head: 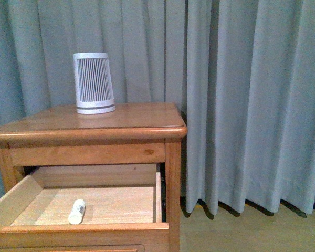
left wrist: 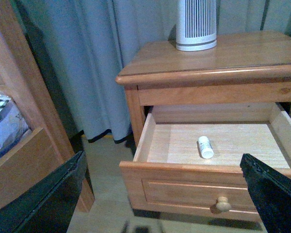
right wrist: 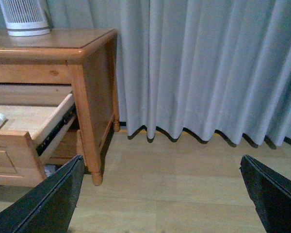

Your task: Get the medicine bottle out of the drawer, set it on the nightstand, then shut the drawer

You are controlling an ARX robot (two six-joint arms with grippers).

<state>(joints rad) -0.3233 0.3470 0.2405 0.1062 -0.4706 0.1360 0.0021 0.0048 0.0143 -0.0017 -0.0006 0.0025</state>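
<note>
Step in hand, as I read it: the reach for the medicine bottle [head: 76,211], not yet begun. The drawer [head: 79,228] stands pulled well out. The bottle lies on its side on the pale floor, nearer the front edge than the back wall, roughly midway between the side walls and touching neither.

Its long axis runs front to back, leaning slightly off square to the front edge. I cannot tell which end carries the cap.

The left gripper [left wrist: 162,160] has its fingers wide apart and empty, and its wrist view looks straight into the drawer. The right gripper [right wrist: 161,162] is likewise spread and empty, off past the nightstand's [head: 136,118] right side, over bare floor. So I'd use the left arm.

I'd come down over the front edge and stay clear of the rail under the top. I'd turn the wrist so the fingers close from side wall to side wall, across the bottle's width at mid-length. A round bottle lying flat will probably roll if one finger touches first, so I'd centre before closing. The white slatted device [head: 94,83] stands toward the top's back, slightly left of the middle; the front edge looks free for setting down.
</note>
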